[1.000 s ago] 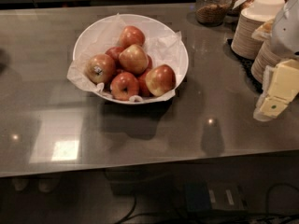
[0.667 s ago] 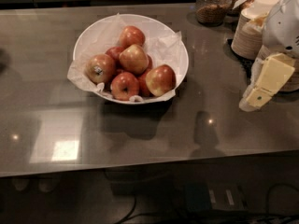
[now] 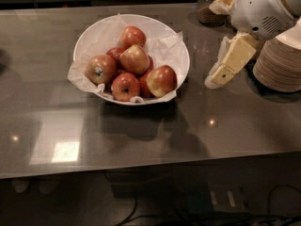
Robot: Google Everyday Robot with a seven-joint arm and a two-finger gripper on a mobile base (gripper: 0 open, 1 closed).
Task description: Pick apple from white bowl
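The white bowl [image 3: 176, 48], lined with crumpled white paper, stands on the dark table left of centre. It holds several apples. The apple [image 3: 134, 59], red-streaked with a pale yellow-gold side, lies on top in the middle of the heap. An apple with a small whitish sticker [image 3: 100, 68] lies at the left, and another yellow-sided apple [image 3: 161, 80] at the front right. My gripper [image 3: 212, 81] hangs from the white arm [image 3: 258, 8] at the right, pointing down and left. It is a short way right of the bowl's rim, apart from it, and holds nothing.
A stack of beige paper bowls [image 3: 280, 65] stands at the right, behind the arm. A glass jar [image 3: 210, 6] stands at the back of the table. The table's front edge [image 3: 150, 171] runs across the lower part of the view.
My gripper has moved left from the right edge toward the bowl. The bowl and apples have not moved on the table.
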